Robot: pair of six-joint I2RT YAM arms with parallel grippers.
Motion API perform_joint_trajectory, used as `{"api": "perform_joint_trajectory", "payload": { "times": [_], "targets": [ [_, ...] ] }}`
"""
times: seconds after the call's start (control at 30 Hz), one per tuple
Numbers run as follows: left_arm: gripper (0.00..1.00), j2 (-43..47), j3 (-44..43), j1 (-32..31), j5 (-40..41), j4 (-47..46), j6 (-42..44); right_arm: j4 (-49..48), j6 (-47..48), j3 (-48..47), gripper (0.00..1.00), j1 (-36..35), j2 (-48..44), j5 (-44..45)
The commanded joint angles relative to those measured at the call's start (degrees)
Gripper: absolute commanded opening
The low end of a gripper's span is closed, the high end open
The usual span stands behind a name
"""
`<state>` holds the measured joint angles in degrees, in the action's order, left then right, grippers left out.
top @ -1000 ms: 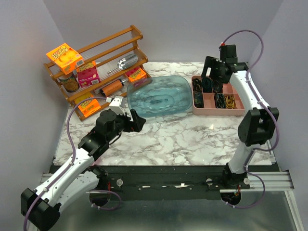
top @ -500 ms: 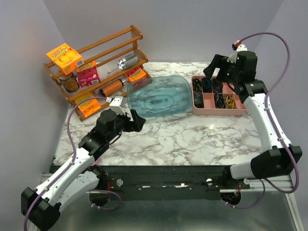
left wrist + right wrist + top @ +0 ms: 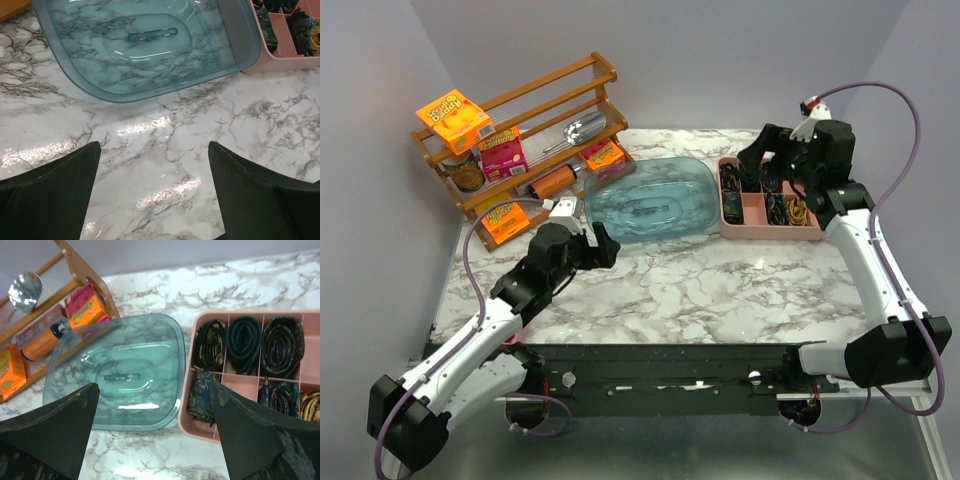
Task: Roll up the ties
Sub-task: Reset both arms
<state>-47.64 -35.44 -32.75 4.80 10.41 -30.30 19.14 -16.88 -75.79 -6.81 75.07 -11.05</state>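
Blue tub (image 3: 650, 200) (translucent) lies between wooden rack (image 3: 608, 75) and pink tray (image 3: 770, 232) holding ties (image 3: 244, 340).

Right wrist: pink tray (image 3: 250, 315) cut at right; left wrist: tub (image 3: 65, 55) cropped.

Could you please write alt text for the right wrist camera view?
Rolled ties sit in compartments of a pink divided tray on a marble table, beside a translucent blue tub. The open right gripper frames the bottom edge; a wooden rack stands upper left.
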Motion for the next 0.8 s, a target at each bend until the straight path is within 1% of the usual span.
{"api": "perform_joint_trajectory", "payload": {
  "times": [0.0,0.13,0.2,0.33,0.5,0.57,0.77],
  "targets": [
    [0.99,-5.09,-4.88,-0.12,3.64,0.92,-0.37,-2.25,-1.13,6.16,1.0,-0.4,-0.27,-2.66],
    [0.99,-12.46,-8.41,-0.12,3.46,3.03,-0.89,-3.58,-1.75,12.41,1.0,-0.84,-1.32,-3.37],
    [0.99,-14.49,-10.69,-0.12,3.99,3.38,-0.98,-4.8,-2.1,14.87,1.0,-1.8,-1.85,-3.54],
    [0.99,-18.71,-14.65,-0.12,8.29,5.31,-0.81,-4.81,-1.84,19.79,1.0,-4.09,-3.43,-2.75],
    [0.99,-21.44,-19.74,-0.03,10.14,6.28,0.42,-4.28,-1.84,23.75,1.0,-6.63,-6.07,-1.87],
    [0.99,-22.5,-20.8,-0.03,10.23,6.46,0.77,-4.37,-1.84,25.51,1.0,-7.16,-6.95,-1.7],
    [0.99,-23.29,-22.3,-0.03,9.79,5.67,0.86,-4.02,-1.22,26.66,1.0,-7.69,-7.83,-0.82]
  ]
}}
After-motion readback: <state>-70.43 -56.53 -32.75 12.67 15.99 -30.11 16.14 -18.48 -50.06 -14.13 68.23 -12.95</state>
